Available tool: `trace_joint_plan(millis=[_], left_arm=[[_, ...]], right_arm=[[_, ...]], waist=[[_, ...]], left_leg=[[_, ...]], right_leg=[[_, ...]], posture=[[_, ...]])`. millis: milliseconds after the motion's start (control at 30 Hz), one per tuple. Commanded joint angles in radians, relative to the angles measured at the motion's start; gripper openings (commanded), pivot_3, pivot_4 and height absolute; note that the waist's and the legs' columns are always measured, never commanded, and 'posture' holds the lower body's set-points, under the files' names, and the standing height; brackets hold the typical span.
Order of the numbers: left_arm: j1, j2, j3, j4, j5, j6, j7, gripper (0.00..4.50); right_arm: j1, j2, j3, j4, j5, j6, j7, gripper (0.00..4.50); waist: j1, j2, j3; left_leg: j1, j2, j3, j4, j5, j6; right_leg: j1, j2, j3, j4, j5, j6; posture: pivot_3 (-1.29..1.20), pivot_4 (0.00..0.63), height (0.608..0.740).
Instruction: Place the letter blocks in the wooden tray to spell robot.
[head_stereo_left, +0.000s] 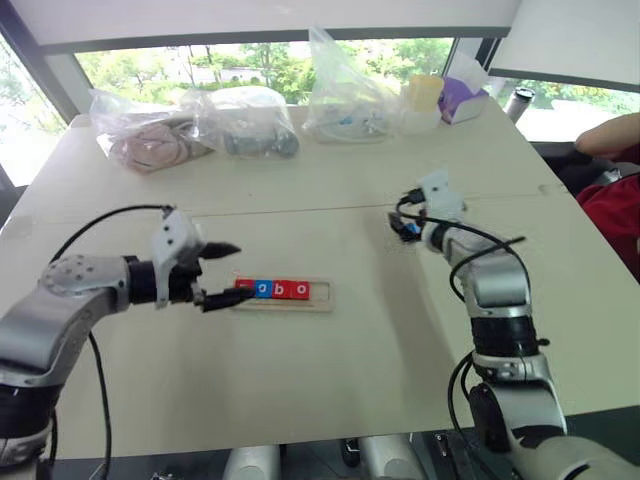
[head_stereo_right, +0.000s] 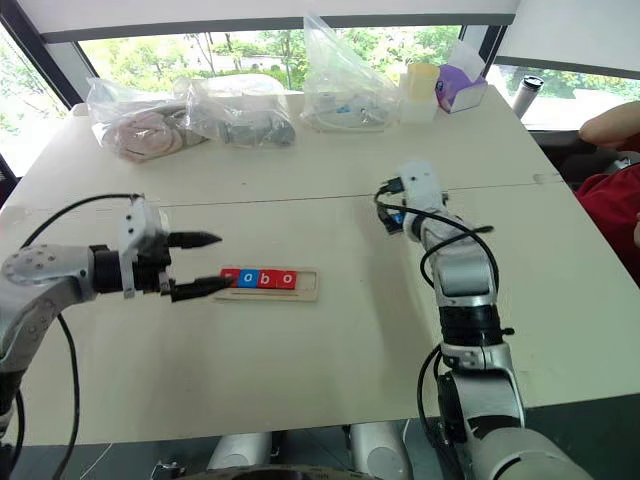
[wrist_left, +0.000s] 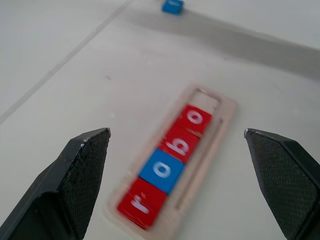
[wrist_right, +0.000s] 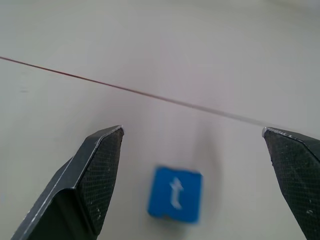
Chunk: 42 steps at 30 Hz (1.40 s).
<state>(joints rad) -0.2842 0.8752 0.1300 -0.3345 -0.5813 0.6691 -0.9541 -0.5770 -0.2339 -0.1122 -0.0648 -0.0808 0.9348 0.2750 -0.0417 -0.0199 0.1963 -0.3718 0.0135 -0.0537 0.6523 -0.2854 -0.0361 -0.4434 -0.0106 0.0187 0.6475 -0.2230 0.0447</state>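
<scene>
Four letter blocks (wrist_left: 170, 165) sit in the wooden tray (head_stereo_left: 318, 305) at the middle of the worktop (head_stereo_left: 300, 390), reading r, o, b, o from the left end; the slot at the right end is bare. The blue t block (wrist_right: 175, 194) lies flat on the worktop well to the right of the tray and a little farther away, just under the right claw (wrist_right: 192, 150). That claw is spread wide and empty, with the t low between its fingers (wrist_right: 97, 170) and not touched by either. The left claw (head_stereo_left: 222, 272) hovers at the tray's left end, its jaws wide apart and empty too, the lower finger close to the r.

The risks, as I judge them: the t lies flat and thin, so if the right claw closes too high it may pinch air, or push the tile sideways rather than lift it. Set down turned, the letter would read wrong, and the last slot looks snug, so a tilted drop could leave the tile riding on the rim. The left claw, so near the tray, could nudge it and shift the row.

The worktop is pale, smooth and matte, with a seam running across it. Clear plastic bags (head_stereo_left: 240, 125) and a few containers (head_stereo_left: 425, 95) line the far edge under bright windows; a person's red sleeve (head_stereo_left: 612, 205) shows at the far right.
</scene>
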Motion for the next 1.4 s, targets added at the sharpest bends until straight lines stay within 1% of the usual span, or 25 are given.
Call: trace_joint_plan(millis=[33,133,233,433,533,667,700,800,900,1000,1033,1100,1133,1200,1267,1333,1400], left_arm=[[-0.057,-0.024,0.036,0.02,-0.039,-0.001,0.007,4.5],[-0.091,-0.044,0.027,0.041,-0.041,-0.007,0.0,4.5],[-0.127,-0.064,-0.001,0.063,-0.029,-0.013,-0.001,4.5],[-0.156,-0.105,-0.043,0.09,-0.001,-0.028,0.005,4.5],[-0.141,-0.105,-0.046,0.088,0.006,-0.028,0.004,4.5],[-0.125,-0.1,-0.045,0.084,0.019,-0.033,0.004,4.5],[-0.123,-0.1,-0.044,0.083,0.019,-0.033,0.004,4.5],[-0.114,-0.101,-0.045,0.075,0.024,-0.035,0.008,4.5],[-0.106,-0.101,-0.049,0.062,0.029,-0.036,0.008,4.5],[-0.107,-0.103,-0.048,0.064,0.027,-0.035,0.006,4.5],[-0.111,-0.103,-0.05,0.072,0.029,-0.038,0.003,4.5],[-0.12,-0.104,-0.057,0.087,0.032,-0.042,-0.004,4.5],[-0.125,-0.105,-0.062,0.093,0.034,-0.044,-0.009,4.5],[-0.137,-0.107,-0.075,0.11,0.04,-0.051,-0.021,4.5],[-0.15,-0.108,-0.102,0.136,0.066,-0.074,-0.034,4.5],[-0.156,-0.109,-0.126,0.155,0.092,-0.098,-0.048,4.5],[-0.161,-0.115,-0.128,0.163,0.092,-0.101,-0.054,4.5]], right_arm=[[0.036,0.029,0.005,-0.094,0.012,0.062,-0.042,4.49],[0.048,0.039,0.013,-0.081,0.017,0.06,-0.069,4.49],[0.033,0.041,0.008,-0.016,0.03,0.026,-0.081,4.49],[-0.046,0.032,0.015,0.215,0.049,-0.097,-0.083,4.49],[-0.057,0.027,0.037,0.262,0.047,-0.142,-0.077,3.63],[-0.064,0.026,0.047,0.265,0.053,-0.141,-0.089,1.46],[-0.064,0.029,0.045,0.254,0.055,-0.133,-0.097,1.19],[-0.047,0.05,0.023,0.162,0.057,-0.09,-0.146,1.19],[-0.012,0.106,-0.023,-0.008,0.072,0.034,-0.213,1.19],[0.052,0.225,-0.062,-0.237,0.086,0.26,-0.277,1.19],[0.098,0.267,-0.041,-0.349,0.08,0.346,-0.294,1.19],[0.158,0.31,-0.005,-0.498,0.071,0.467,-0.309,1.19],[0.177,0.319,0.006,-0.546,0.069,0.512,-0.313,1.19],[0.199,0.3,0.005,-0.586,0.07,0.573,-0.303,1.19],[0.221,0.252,0.011,-0.578,0.073,0.584,-0.284,1.19],[0.235,0.231,0.012,-0.563,0.076,0.579,-0.276,1.19],[0.237,0.246,0.0,-0.558,0.081,0.579,-0.274,2.28]], waist=[[-0.004,0.0,0.0],[-0.006,0.0,0.0],[-0.003,0.0,0.0],[-0.006,0.0,0.0],[-0.006,0.0,0.0],[-0.004,0.0,0.0],[-0.003,0.0,0.0],[-0.002,0.0,0.0],[-0.001,0.0,0.0],[-0.002,0.0,0.0],[-0.002,0.0,0.0],[-0.002,0.0,0.0],[-0.002,0.0,0.0],[-0.002,0.0,0.0],[-0.002,0.0,0.0],[0.001,0.0,-0.001],[-0.003,0.0,-0.001]], left_leg=[[0.0,0.0,0.0,0.0,0.0,0.0],[0.001,0.0,0.001,0.0,0.0,0.0],[0.001,0.0,0.001,0.0,0.0,0.0],[0.001,0.0,0.002,0.001,0.0,0.0],[0.001,0.0,0.002,0.001,0.0,0.0],[0.001,0.0,0.001,0.001,0.0,0.0],[0.001,0.0,0.001,0.001,0.0,0.0],[0.001,0.0,0.001,0.001,0.0,0.0],[0.0,0.0,0.0,0.001,0.0,0.0],[-0.001,0.0,0.0,-0.001,0.0,0.0],[-0.001,0.0,-0.001,-0.001,0.0,0.0],[0.0,0.001,-0.002,-0.002,0.0,0.0],[0.0,0.001,-0.002,-0.002,0.0,0.0],[-0.001,0.0,-0.002,-0.001,0.0,0.0],[0.0,0.0,-0.001,0.0,0.0,0.0],[0.0,-0.001,-0.001,0.001,0.0,0.0],[0.0,-0.001,-0.001,0.001,0.0,0.0]], right_leg=[[0.0,0.0,0.0,0.0,0.0,0.0],[0.0,0.0,0.0,0.0,0.0,0.0],[0.0,0.001,0.0,0.0,0.0,0.0],[0.001,0.0,0.001,0.0,0.0,0.0],[0.001,0.001,0.001,0.0,0.0,0.0],[0.001,0.001,0.001,0.0,0.0,0.0],[0.001,0.0,0.001,0.0,0.0,0.0],[0.001,0.0,0.001,0.0,0.0,0.0],[0.001,0.0,0.001,0.0,0.0,0.0],[-0.001,0.0,0.001,0.0,0.0,0.0],[-0.001,0.0,0.0,0.0,0.0,0.0],[-0.001,0.0,0.0,0.0,0.0,0.0],[-0.001,0.001,0.0,0.0,0.0,0.0],[-0.001,0.0,-0.001,0.0,0.0,0.0],[0.0,0.0,-0.001,0.0,-0.002,0.003],[0.001,-0.001,-0.001,-0.001,-0.004,0.0],[0.001,-0.001,-0.001,-0.001,-0.004,0.0]], posture=[[0.0,0.15,0.74],[0.0,0.15,0.74],[0.0,0.15,0.74],[0.0,0.15,0.74],[0.0,0.15,0.74],[0.0,0.15,0.74],[0.0,0.15,0.74],[0.0,0.15,0.74],[0.0,0.15,0.74],[0.0,0.15,0.74],[0.0,0.15,0.74],[0.0,0.15,0.74],[0.0,0.15,0.74],[0.0,0.15,0.74],[0.0,0.15,0.74],[0.0,0.15,0.74],[0.0,0.15,0.74]])
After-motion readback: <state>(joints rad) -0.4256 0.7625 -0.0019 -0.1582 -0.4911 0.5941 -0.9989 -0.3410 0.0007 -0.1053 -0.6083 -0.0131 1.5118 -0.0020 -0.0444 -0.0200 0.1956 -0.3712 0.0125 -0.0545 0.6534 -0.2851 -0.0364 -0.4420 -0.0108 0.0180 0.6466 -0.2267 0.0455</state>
